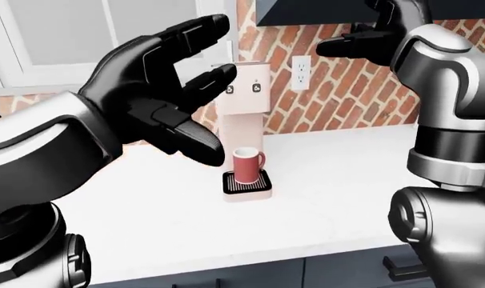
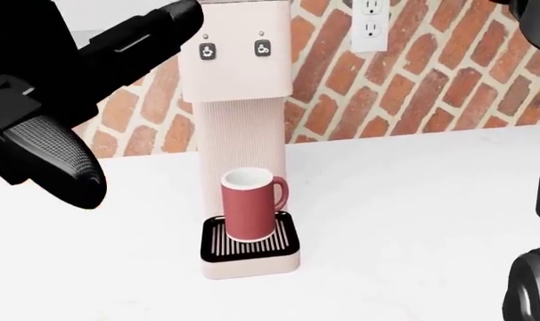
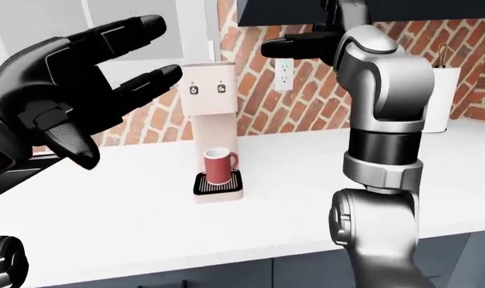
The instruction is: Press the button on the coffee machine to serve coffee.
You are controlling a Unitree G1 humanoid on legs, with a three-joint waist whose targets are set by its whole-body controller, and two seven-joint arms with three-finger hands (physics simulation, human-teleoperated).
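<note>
The left hand (image 3: 62, 90) was raised to the left of the coffee machine (image 2: 239, 100), its black fingers (image 3: 147, 78) spread wide and gripping nothing. In the head view one fingertip reached to the machine's upper left edge, just beside the left button (image 2: 207, 51); whether it touched could not be told. The right button (image 2: 263, 47) sat beside it on the same pale pink panel. The machine stood upright on the white surface (image 2: 413, 200) against the brick wall (image 2: 431, 87). Under its head a red mug (image 2: 249, 202) rested on the black drip grate (image 2: 249, 246), handle pointing away from the left hand. To the machine's upper right was a wall outlet (image 2: 369, 23). Further right, the right hand (image 1: 366, 42) was held high, above the machine, its fingers extended and holding nothing.
</note>
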